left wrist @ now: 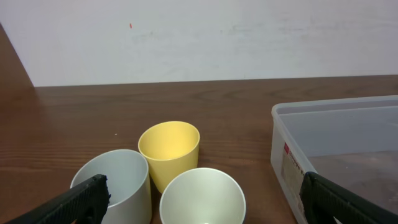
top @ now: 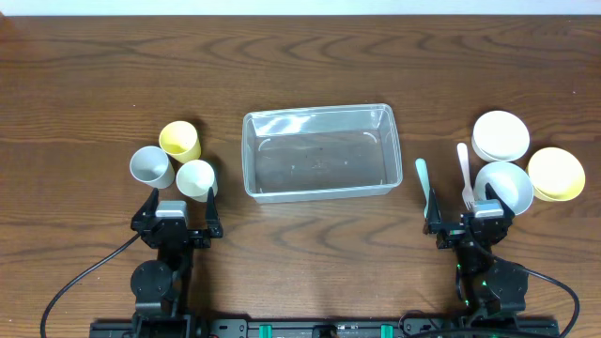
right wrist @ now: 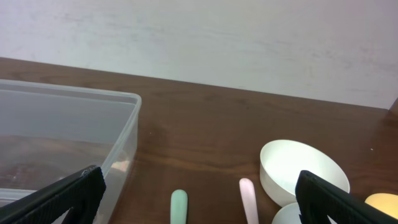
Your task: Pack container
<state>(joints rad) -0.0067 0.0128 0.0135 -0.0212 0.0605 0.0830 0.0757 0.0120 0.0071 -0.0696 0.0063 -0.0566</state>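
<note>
The empty container (top: 317, 114) sits mid-counter (top: 94, 75), cups (top: 178, 141) grouped to its left, bowls (top: 500, 134) and cutlery (top: 423, 178) to its right (apparently one set per arm), while left fingers (top: 150, 205) and right fingers (top: 428, 208) hang spread wide, holding nothing.

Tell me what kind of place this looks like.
Probably a robotics lab bench, not a kitchen: the left gripper and right gripper sit at a bare wooden table by a plain white wall, with plastic cups, bowls and an empty container laid out as props.
</note>
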